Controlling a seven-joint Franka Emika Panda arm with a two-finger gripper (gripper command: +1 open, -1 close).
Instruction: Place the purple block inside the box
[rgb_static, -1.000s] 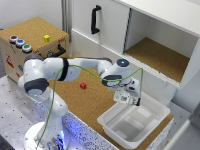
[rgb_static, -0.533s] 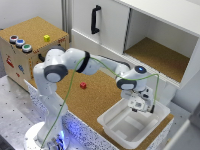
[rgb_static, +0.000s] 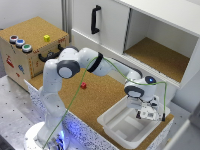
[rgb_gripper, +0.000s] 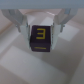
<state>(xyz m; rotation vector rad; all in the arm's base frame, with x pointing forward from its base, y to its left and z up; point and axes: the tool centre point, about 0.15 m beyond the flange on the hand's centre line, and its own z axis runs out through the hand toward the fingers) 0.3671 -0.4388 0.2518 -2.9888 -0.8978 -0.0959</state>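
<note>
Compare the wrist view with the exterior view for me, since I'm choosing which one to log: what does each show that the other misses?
Only the wrist view shows the purple block close up, between the gripper fingers, with a yellow "3" on its face.

Only the exterior view shows the wider scene: the arm reaching over the box, the small red cube on the cork surface, the yellow cube on the brown crate, and the white cabinet.

Both show the gripper and the pale box below it; the exterior view is too coarse to make out the block.

My arm stretches low toward the exterior view's right, wrist bent down, hand (rgb_static: 148, 113) pointing downward with fingers (rgb_gripper: 22, 26) clamped on the purple block.
</note>
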